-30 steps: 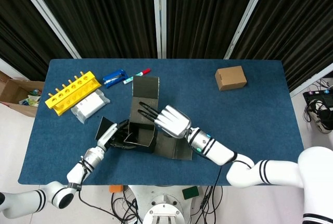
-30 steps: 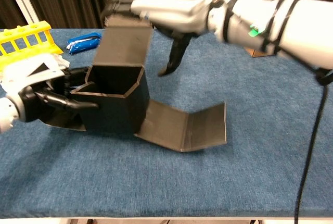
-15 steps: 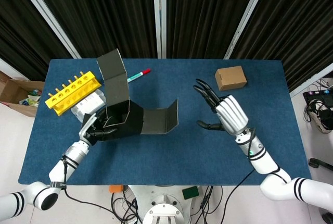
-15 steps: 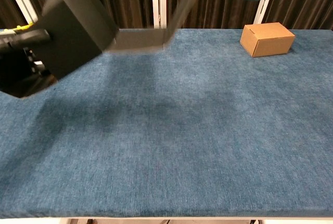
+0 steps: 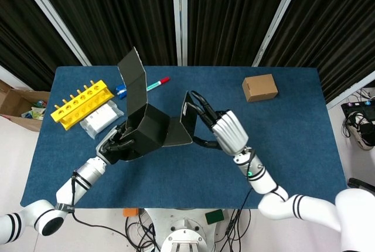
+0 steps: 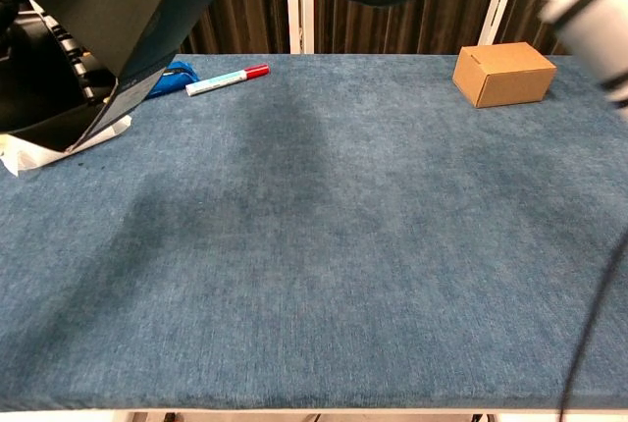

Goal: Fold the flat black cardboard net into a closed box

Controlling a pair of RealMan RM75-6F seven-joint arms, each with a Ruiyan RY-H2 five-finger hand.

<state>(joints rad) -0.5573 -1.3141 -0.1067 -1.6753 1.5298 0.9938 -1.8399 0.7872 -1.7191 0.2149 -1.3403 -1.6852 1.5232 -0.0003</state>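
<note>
Black cardboard net (image 5: 146,132): half-formed box body w/ two flaps loose, held clear of the worktop (image 5: 281,146) by my left hand (image 5: 120,140), fingers wrapped round the body's lower-left end. In chest view only its underside shows, top left (image 6: 128,0).

Change vs. half a sec ago: my right hand (image 5: 225,132) has come back in from beside the brown box (image 5: 260,87) and now sits at the net's right side flap (image 5: 188,114). Fingers (image 5: 202,106) spread wide and touching the flap's edge; I can't tell whether anything is pinched. The net is tilted a bit more, tall flap (image 5: 136,85) pointing up and away from me.

Meaning, as I judge it: both hands are on the net again, so the side flap can be pushed over next. Box not yet closed; roughly midway.

Behind the net: red-capped marker (image 6: 228,79), blue item (image 6: 167,79), yellow rack (image 5: 81,104), white packet (image 5: 101,118).

Writing/brands: none legible. Marker print too small; brown box looks plain.
</note>
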